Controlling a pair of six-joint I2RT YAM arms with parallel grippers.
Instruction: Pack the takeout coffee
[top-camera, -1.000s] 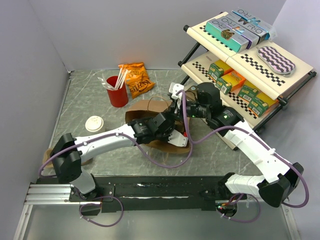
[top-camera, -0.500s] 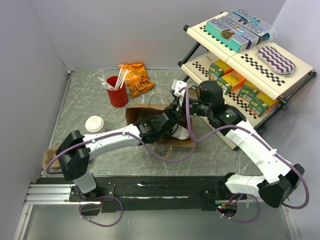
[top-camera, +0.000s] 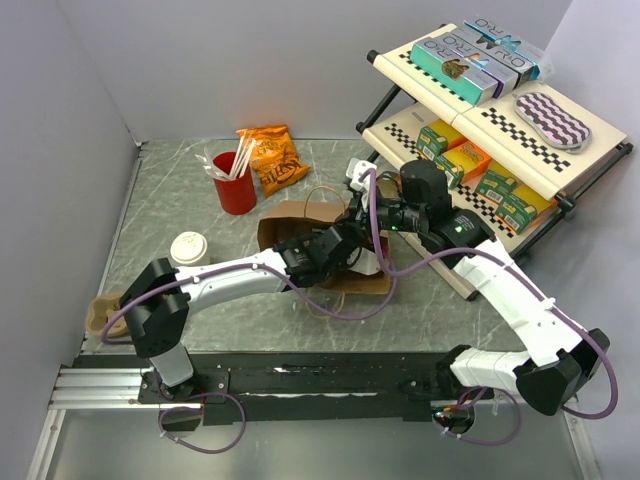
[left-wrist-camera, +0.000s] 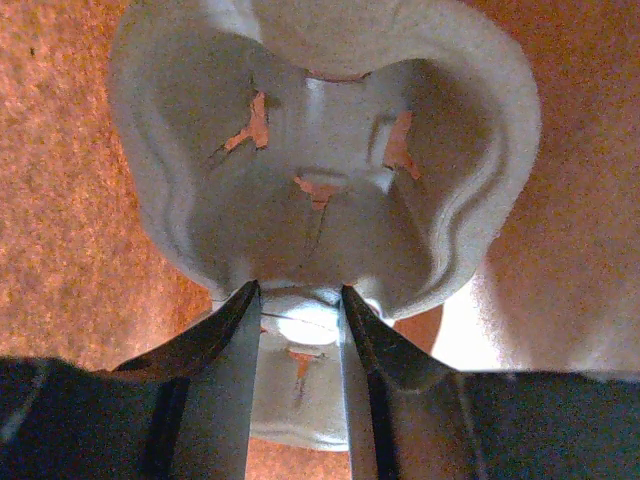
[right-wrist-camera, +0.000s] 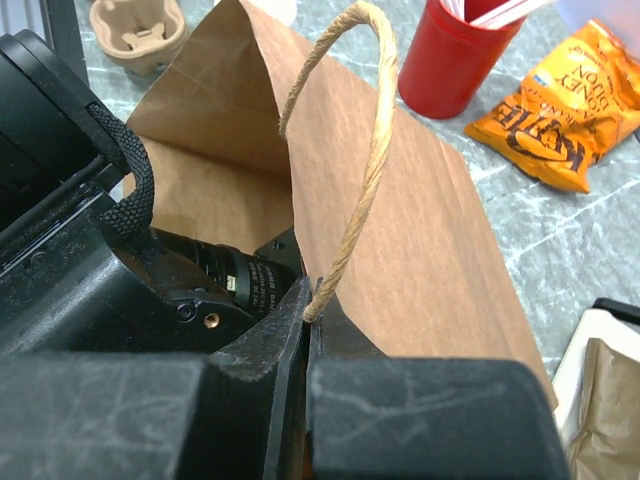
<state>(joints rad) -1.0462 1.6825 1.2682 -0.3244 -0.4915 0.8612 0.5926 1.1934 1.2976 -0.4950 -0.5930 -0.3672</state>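
Note:
The takeout coffee (top-camera: 187, 247), a white lidded cup, stands on the table left of the brown paper bag (top-camera: 290, 215), apart from both grippers. The bag stands upright with its mouth facing up. My left gripper (left-wrist-camera: 297, 300) is deep inside the bag (left-wrist-camera: 60, 200), shut on the edge of a pale moulded-pulp cup carrier (left-wrist-camera: 320, 150); in the top view its fingers are hidden in the bag. My right gripper (right-wrist-camera: 310, 300) is shut on the bag's upper rim (right-wrist-camera: 420, 230) at the foot of the twine handle (right-wrist-camera: 365, 130), holding the mouth open (top-camera: 358, 215).
A second pulp carrier (top-camera: 105, 315) lies at the near left. A red cup with white sticks (top-camera: 235, 182) and an orange snack bag (top-camera: 272, 158) sit at the back. A two-tier shelf of boxes (top-camera: 480, 120) stands on the right.
My left arm has reached farther into the bag with the carrier. The bag's rim has hardly moved with my right gripper. The coffee has not moved.

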